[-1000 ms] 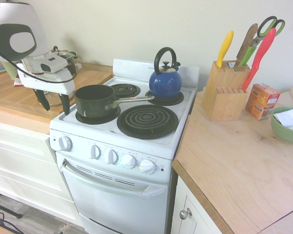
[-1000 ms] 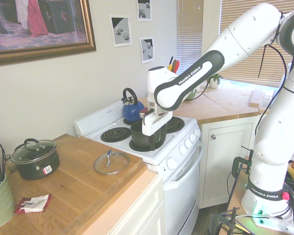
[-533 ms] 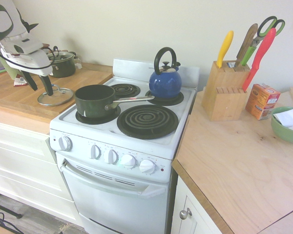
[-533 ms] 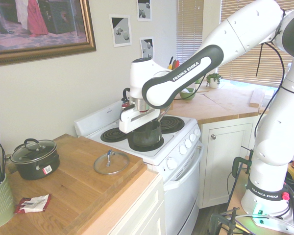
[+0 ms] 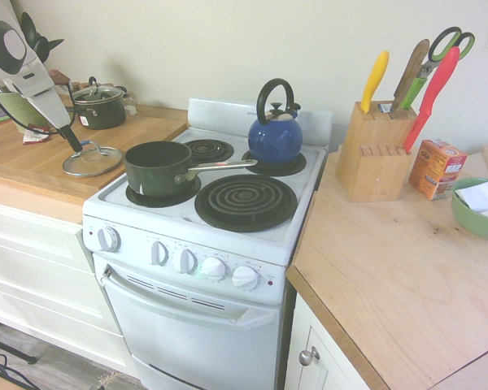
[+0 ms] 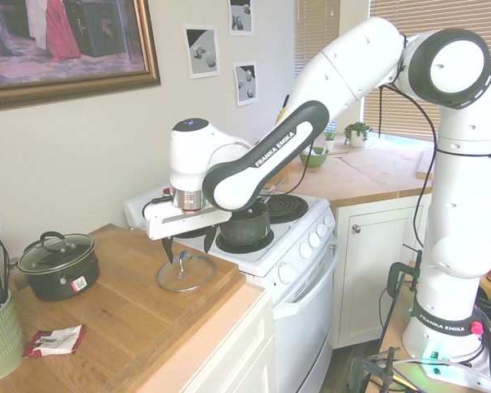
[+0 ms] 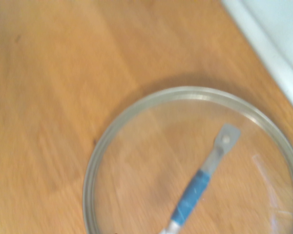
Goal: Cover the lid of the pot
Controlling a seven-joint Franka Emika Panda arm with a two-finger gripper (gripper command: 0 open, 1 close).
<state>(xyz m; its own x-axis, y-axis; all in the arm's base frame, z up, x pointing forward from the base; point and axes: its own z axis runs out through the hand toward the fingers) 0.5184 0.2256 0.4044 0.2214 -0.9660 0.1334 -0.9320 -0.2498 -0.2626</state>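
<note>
Glass lid (image 7: 136,180), metal-rimmed, blue-and-silver handle, laid flat on wood. Dark green saucepan (image 5: 159,172), long-handled, uncovered, set upright on burner.

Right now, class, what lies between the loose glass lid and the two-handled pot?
Only bare wooden countertop separates the loose glass lid from the two-handled pot; the second exterior view shows this.

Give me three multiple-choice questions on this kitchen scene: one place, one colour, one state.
1. Where is the loose glass lid?
A) on the saucepan
B) on the wooden counter
C) on a burner

2. What colour is the kettle?
A) red
B) green
C) blue

3. How is the gripper?
A) open
B) shut
C) gripping the kettle

1 B: it lies flat on the wood beside the stove.
2 C: its body shows blue.
3 A: its fingers stand apart above the lid.
</note>
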